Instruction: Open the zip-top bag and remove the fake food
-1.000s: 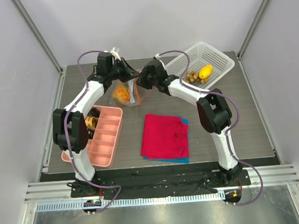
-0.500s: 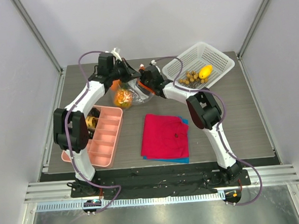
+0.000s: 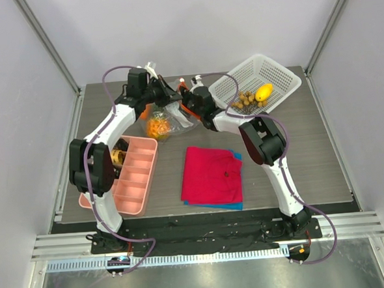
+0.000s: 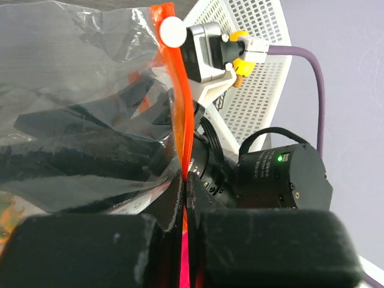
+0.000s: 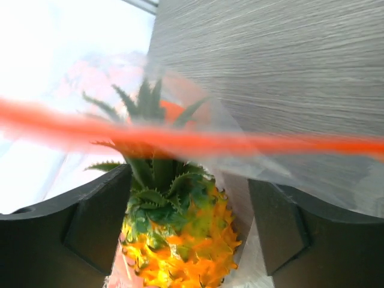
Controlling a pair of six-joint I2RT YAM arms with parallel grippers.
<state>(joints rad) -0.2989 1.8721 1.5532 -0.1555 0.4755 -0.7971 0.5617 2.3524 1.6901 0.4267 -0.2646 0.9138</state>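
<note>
The clear zip-top bag (image 3: 167, 116) hangs at the back of the table with its orange-red zip strip (image 4: 182, 102) up. My left gripper (image 3: 170, 95) is shut on the zip strip, which runs between its pads (image 4: 174, 201). My right gripper (image 3: 188, 104) is open at the bag's mouth. In the right wrist view the toy pineapple (image 5: 180, 234) with its green crown lies between the open fingers (image 5: 96, 210), and the blurred zip strip (image 5: 180, 141) crosses in front. The pineapple (image 3: 157, 126) shows orange through the bag from above.
A white mesh basket (image 3: 257, 82) at the back right holds a yellow fruit (image 3: 263, 92) and brownish pieces (image 3: 245, 100). A pink divided tray (image 3: 132, 174) lies at the left. A red cloth (image 3: 212, 175) over a blue one lies in the middle.
My right gripper has opened wider at the bag's mouth. The bag has shifted and tilted a little while my left gripper keeps hold of the strip.
</note>
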